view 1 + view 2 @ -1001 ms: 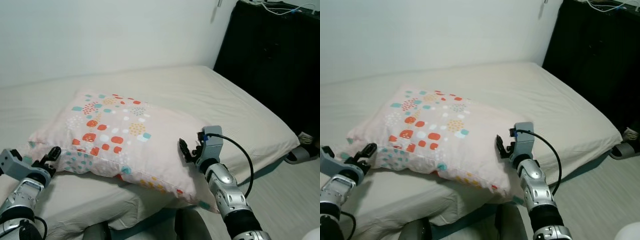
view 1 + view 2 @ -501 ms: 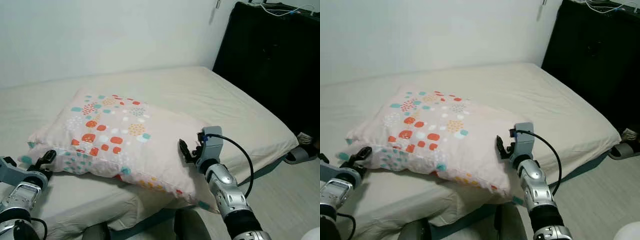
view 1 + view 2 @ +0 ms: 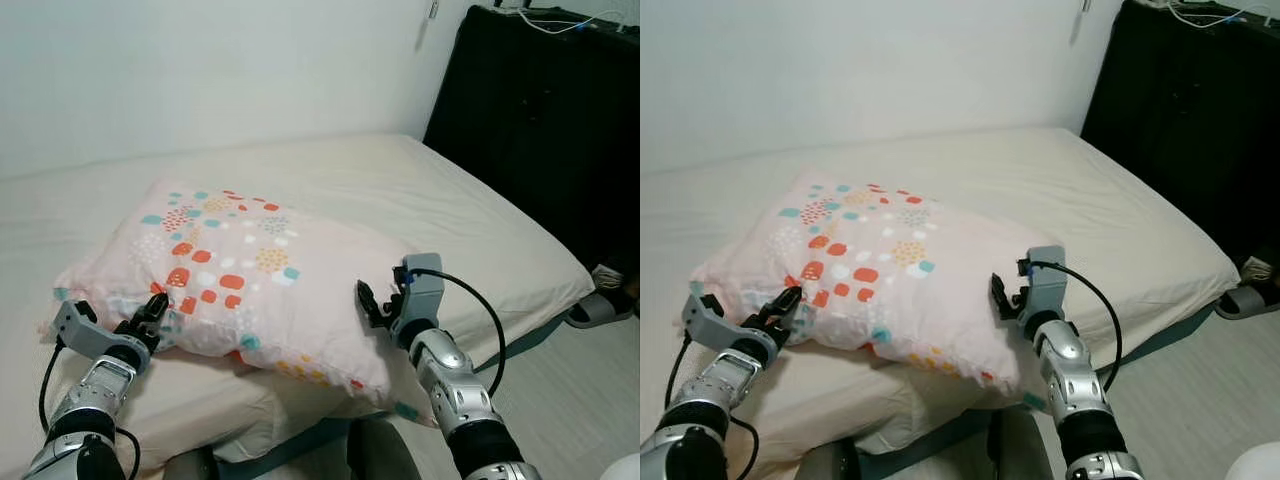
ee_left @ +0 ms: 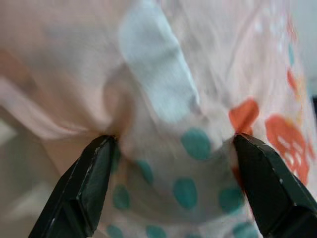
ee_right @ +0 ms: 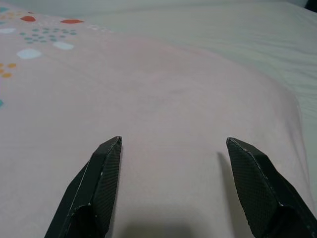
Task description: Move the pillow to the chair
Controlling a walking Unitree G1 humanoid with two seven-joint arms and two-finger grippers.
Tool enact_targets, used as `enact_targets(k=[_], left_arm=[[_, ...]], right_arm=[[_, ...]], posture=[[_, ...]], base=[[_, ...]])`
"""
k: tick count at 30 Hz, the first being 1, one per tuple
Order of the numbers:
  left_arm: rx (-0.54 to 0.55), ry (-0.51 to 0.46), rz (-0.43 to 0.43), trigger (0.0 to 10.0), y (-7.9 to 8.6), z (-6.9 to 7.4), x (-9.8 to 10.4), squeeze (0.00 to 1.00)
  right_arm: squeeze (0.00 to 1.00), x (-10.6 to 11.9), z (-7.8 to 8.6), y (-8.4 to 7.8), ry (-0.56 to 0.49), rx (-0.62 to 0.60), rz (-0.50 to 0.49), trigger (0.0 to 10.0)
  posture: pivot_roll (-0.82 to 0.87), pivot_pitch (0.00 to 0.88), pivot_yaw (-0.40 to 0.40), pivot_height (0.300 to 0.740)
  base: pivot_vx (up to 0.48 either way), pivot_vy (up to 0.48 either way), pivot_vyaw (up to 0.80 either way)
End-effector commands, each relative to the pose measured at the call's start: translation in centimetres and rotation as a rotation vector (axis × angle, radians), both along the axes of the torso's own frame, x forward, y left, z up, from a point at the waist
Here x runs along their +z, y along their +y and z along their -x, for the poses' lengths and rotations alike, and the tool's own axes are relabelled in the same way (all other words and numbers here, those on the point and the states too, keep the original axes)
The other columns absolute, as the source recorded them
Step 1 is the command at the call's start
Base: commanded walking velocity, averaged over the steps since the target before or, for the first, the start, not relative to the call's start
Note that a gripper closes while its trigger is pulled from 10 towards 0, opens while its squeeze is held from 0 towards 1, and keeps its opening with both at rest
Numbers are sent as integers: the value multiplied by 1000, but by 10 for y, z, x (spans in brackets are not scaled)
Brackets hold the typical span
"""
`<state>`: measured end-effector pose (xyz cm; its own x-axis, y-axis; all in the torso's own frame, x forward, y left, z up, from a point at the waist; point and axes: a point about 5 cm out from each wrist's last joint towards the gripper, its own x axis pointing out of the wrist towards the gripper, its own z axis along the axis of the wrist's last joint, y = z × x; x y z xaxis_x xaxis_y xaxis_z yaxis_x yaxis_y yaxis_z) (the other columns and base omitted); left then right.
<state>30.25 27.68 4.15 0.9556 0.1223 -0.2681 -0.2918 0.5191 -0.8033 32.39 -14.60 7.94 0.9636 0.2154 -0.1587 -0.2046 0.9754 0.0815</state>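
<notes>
The pillow (image 3: 250,275) lies on the bed (image 3: 470,215), near its front edge. The left gripper (image 3: 155,310) has its fingers spread wide, pressed into the pillow's near-left edge with fabric bunched between them. The right gripper (image 3: 368,305) rests on the pillow's right end, fingers wide apart, holding nothing.

Two ribbed silver arms are showing, each ending in a grey wrist box and a claw of black tapered fingers: left claw (image 3: 157,306), right claw (image 3: 372,303). Black cables are looping behind both claws.
</notes>
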Motion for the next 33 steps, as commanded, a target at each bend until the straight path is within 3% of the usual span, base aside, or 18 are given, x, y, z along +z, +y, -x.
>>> enact_targets(k=[1, 7, 9, 13, 16, 17, 18, 20, 24, 26, 30, 33], left_arm=[[62, -42, 61, 10000, 1, -4, 5, 0], [88, -121, 100, 10000, -1, -13, 16, 0], [72, -184, 135, 10000, -13, -24, 25, 0], [3, -197, 129, 10000, -33, -33, 29, 0], [-209, -60, 5, 10000, -79, -38, 15, 0], [-209, -60, 5, 10000, -79, -38, 15, 0], [-254, -6, -63, 10000, -92, -37, 9, 0], [-276, 48, -144, 10000, -102, -35, 3, 0], [-247, 74, -181, 10000, -106, -35, 1, 0], [-127, 112, -212, 10000, -100, -39, 6, 0], [25, 105, -115, 10000, -84, -45, 16, 0], [68, 93, -82, 10000, -75, -47, 21, 0]], right_arm=[[0, -1, 1, 1, 8, 2, 5, 10000], [0, -1, 2, 2, 12, 6, 4, 10000], [0, -2, 1, 4, 15, 10, 2, 10000], [0, -2, 1, 5, 16, 13, 0, 10000], [0, -2, 0, 7, 17, 16, -1, 10000], [0, -2, 0, 7, 17, 16, -1, 10000], [0, -2, 0, 7, 17, 16, -2, 10000], [0, -2, 0, 7, 16, 16, -3, 10000], [0, -1, 0, 8, 15, 14, -4, 10000], [0, 0, 0, 7, 13, 10, -5, 10000], [0, 0, -1, 7, 12, 5, -6, 10000], [0, 0, -1, 7, 12, 3, -7, 10000]], posture=[[-12, 37, -78, 573], [-8, 45, -81, 573], [-7, 47, -81, 573], [-4, 49, -80, 573], [1, 50, -77, 573], [1, 50, -77, 573], [0, 49, -75, 573], [-2, 50, -73, 573], [-9, 52, -69, 573], [-11, 54, -68, 573], [-9, 53, -68, 573], [-7, 53, -68, 573]], base=[[0, 0, 0], [0, 0, 0], [0, 0, 0], [0, 0, 0], [0, 0, 0], [0, 0, 0], [0, 0, 0], [0, 0, 0], [0, 0, 0], [0, 0, 0], [0, 0, 0], [0, 0, 0]])
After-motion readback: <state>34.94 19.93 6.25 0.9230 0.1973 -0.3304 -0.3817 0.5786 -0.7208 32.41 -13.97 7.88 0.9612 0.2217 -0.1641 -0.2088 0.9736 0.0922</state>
